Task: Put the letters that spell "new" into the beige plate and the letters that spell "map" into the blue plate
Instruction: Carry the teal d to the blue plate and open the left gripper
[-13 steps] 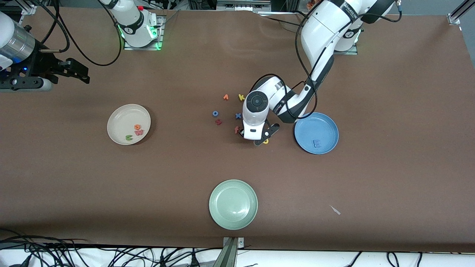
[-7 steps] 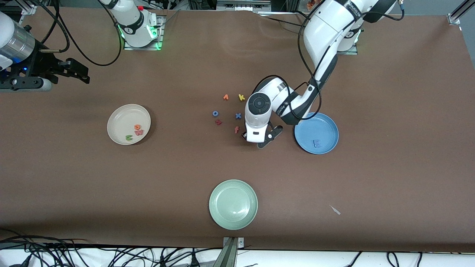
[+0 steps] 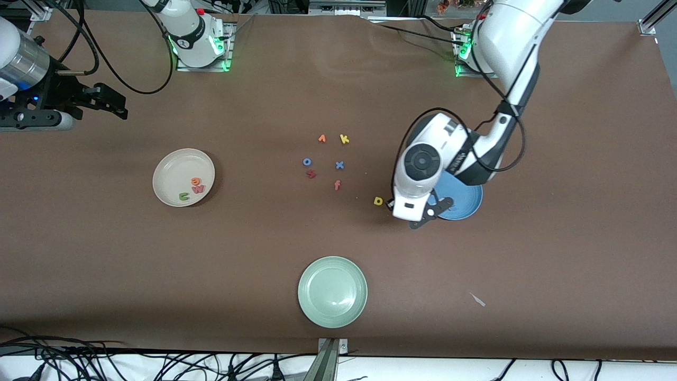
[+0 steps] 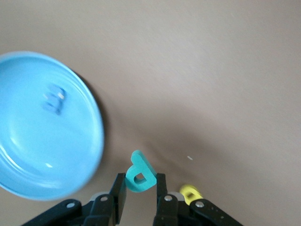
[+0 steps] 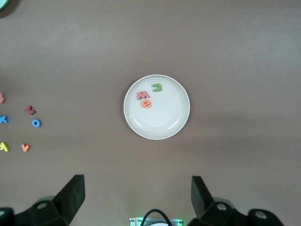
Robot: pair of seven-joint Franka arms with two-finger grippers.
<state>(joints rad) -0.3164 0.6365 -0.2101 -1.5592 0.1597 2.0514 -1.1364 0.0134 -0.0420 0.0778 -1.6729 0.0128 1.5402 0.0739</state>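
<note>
Over the table beside the blue plate, the left gripper (image 4: 139, 195) points down, jaws clamped on the upright teal p (image 4: 139, 175); the right gripper (image 5: 136, 197) waits, jaws wide, holding nothing.

Three plates (image 3: 183, 159) and twelve foam letters (image 3: 378, 201).

You've got open brown tabletop (image 3: 555, 159) all around the round mid-blue plate (image 3: 468, 203), apart from the side toward the right arm's end. There the tiny yellow foam a (image 3: 378, 201) sits on the table near the plate, and the loose cluster of small foam letters (image 3: 325, 159) lies further that way. Only the light-blue foam m (image 4: 54, 99) is inside the plate.
</note>
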